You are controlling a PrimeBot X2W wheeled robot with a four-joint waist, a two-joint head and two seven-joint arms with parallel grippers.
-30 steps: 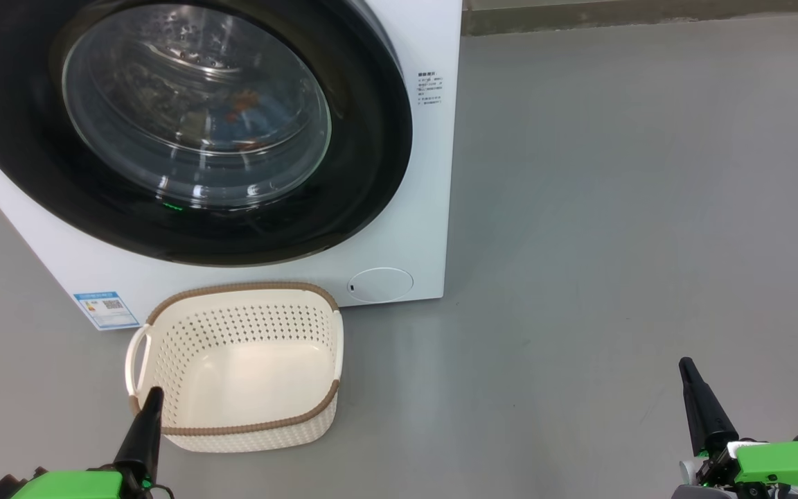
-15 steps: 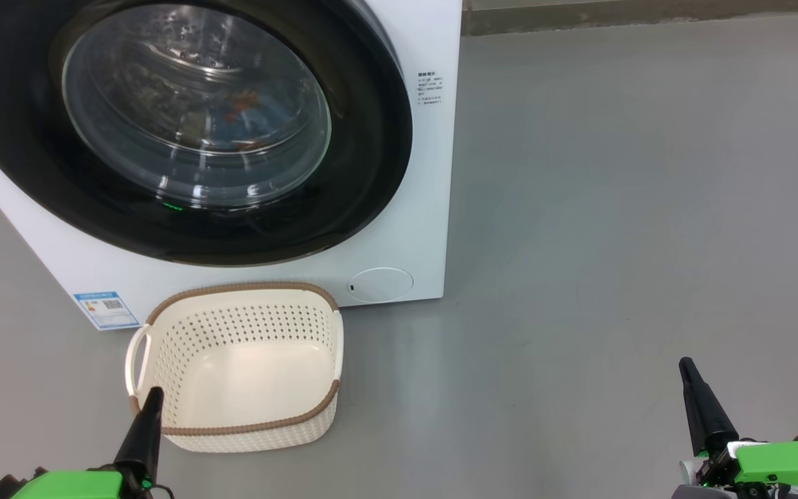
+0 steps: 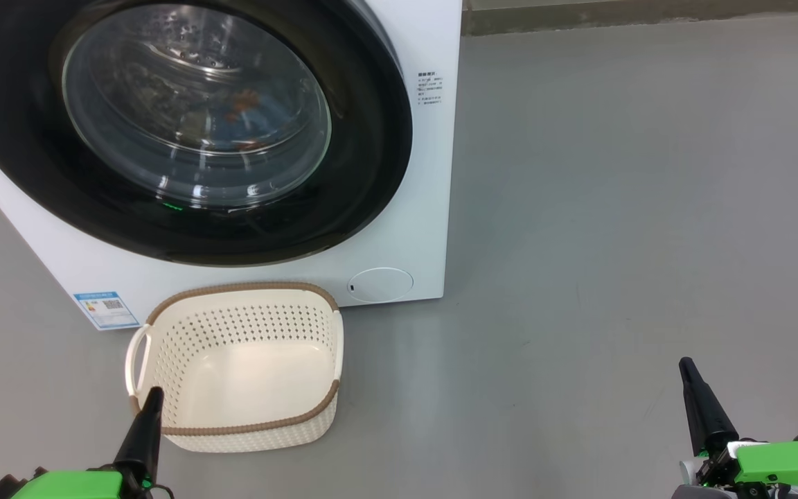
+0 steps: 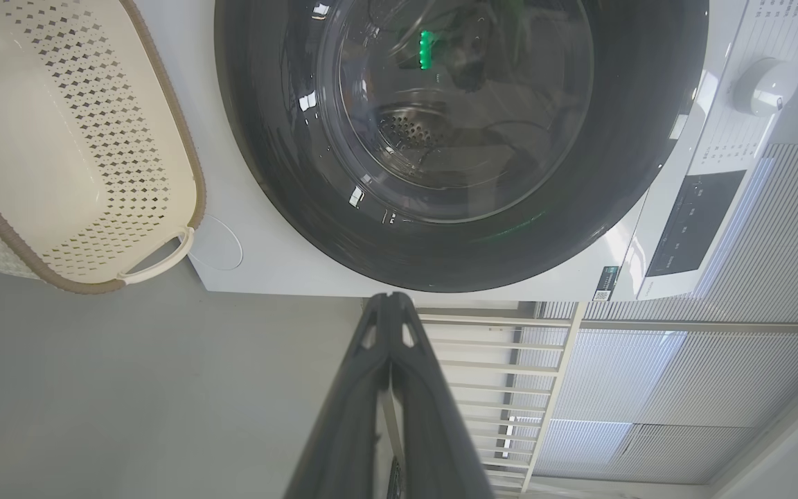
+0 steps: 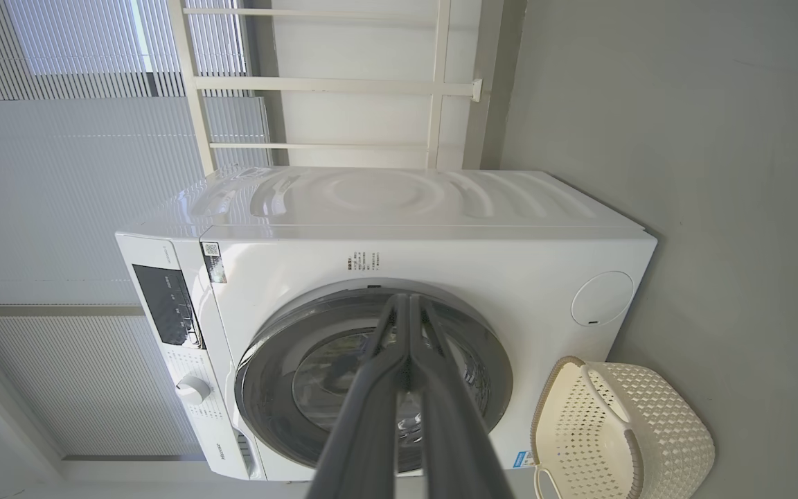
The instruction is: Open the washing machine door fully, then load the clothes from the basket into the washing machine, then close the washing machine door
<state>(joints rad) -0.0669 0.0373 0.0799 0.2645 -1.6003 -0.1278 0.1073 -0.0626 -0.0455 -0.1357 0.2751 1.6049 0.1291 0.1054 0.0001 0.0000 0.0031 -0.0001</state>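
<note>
The washing machine (image 3: 416, 229) fills the upper left of the head view. The washing machine door (image 3: 371, 138) lies shut flat against its front. Through the glass I see a blue and orange patch of the clothes (image 3: 250, 114) inside the drum. The basket (image 3: 240, 286) stands on the floor just below the door and holds nothing. My left gripper (image 3: 153, 395) is shut, its tip over the basket's near left corner. My right gripper (image 3: 684, 366) is shut too, far right over bare floor. In the wrist views both grippers, left (image 4: 391, 299) and right (image 5: 407, 299), point at the door.
Grey floor (image 3: 614, 208) stretches to the right of the machine. A white railing (image 5: 330, 86) and window blinds (image 5: 80, 173) stand beside the machine. A control panel with a white dial (image 4: 763, 86) sits above the door.
</note>
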